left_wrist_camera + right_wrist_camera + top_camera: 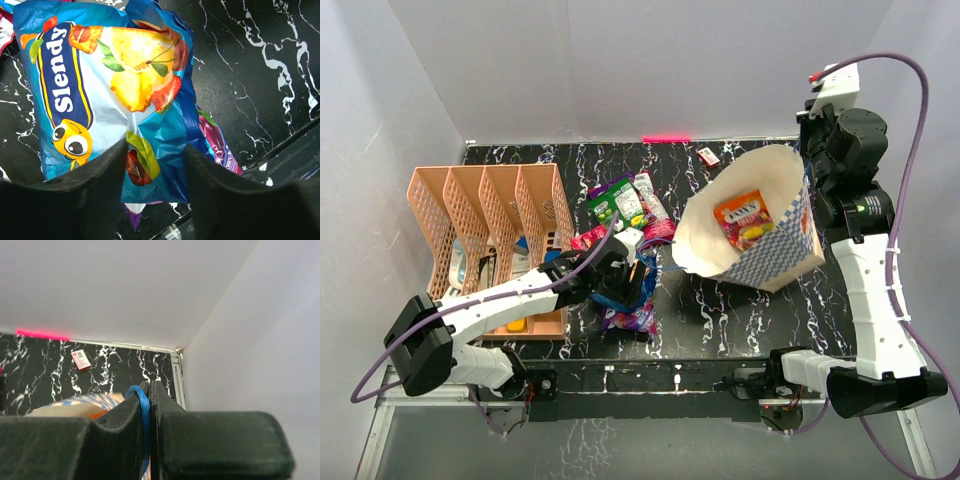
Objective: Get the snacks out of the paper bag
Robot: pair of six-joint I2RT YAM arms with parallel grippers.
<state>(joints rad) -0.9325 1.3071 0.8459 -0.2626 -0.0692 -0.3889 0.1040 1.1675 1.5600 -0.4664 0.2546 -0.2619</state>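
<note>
Hovering low over a blue packet (100,85) printed with fruit and a yellow cartoon face, the left claw (155,150) holds its two fingers apart, one to each side of the packet's lower end and not closed on it. The blue packet lies on a purple packet (220,147), both on a black worktop (260,85) veined with white like marble. Seen from above, more snacks lie loose near the middle of the worktop: a green packet (608,203), a pink-and-white packet (648,200) just beside it, and a red packet (587,238) nearer the peach lattice organizer (485,215), which stands at the left edge. The paper bag (785,255), blue-and-white chequered outside and white inside, sits on the right half of the worktop, tipped so that its open mouth faces left and upward. One orange packet (743,220) lies inside it against the white lining. The right claw (148,390) is at the bag's far right rim, its fingers pressed together on the thin blue cord (144,407) of a handle. A small red-and-white box (708,156) lies alone near the back edge, behind the bag. Plain white walls (620,60) close in the worktop at the back and on both sides, and a short strip of pink-red light (665,138) glows where the back wall meets the worktop.
</note>
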